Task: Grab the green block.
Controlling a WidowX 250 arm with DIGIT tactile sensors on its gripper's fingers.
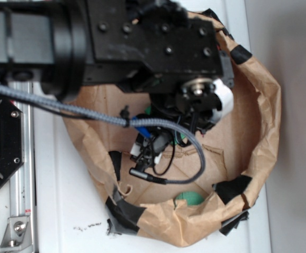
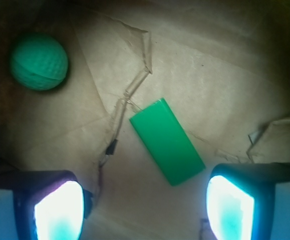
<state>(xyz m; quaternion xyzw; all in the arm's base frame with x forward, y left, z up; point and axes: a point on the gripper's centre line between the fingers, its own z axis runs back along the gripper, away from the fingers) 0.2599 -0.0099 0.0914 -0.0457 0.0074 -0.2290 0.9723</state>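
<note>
The green block (image 2: 166, 141) is a flat bright green slab lying diagonally on the brown paper floor, in the middle of the wrist view. My gripper (image 2: 144, 207) hovers above the floor, open, its two glowing fingers (image 2: 59, 210) wide apart with nothing between them. The block's lower end sits just ahead of the gap, nearer the right finger. In the exterior view the arm and gripper (image 1: 195, 113) reach down into the paper bag and hide the block.
A round dimpled green ball (image 2: 38, 61) rests at the upper left of the floor, seen as the green ball (image 1: 188, 198) near the bag's front wall. The crumpled brown paper bag (image 1: 263, 126), patched with black tape, walls in the space. A grey cable (image 1: 89, 112) loops across it.
</note>
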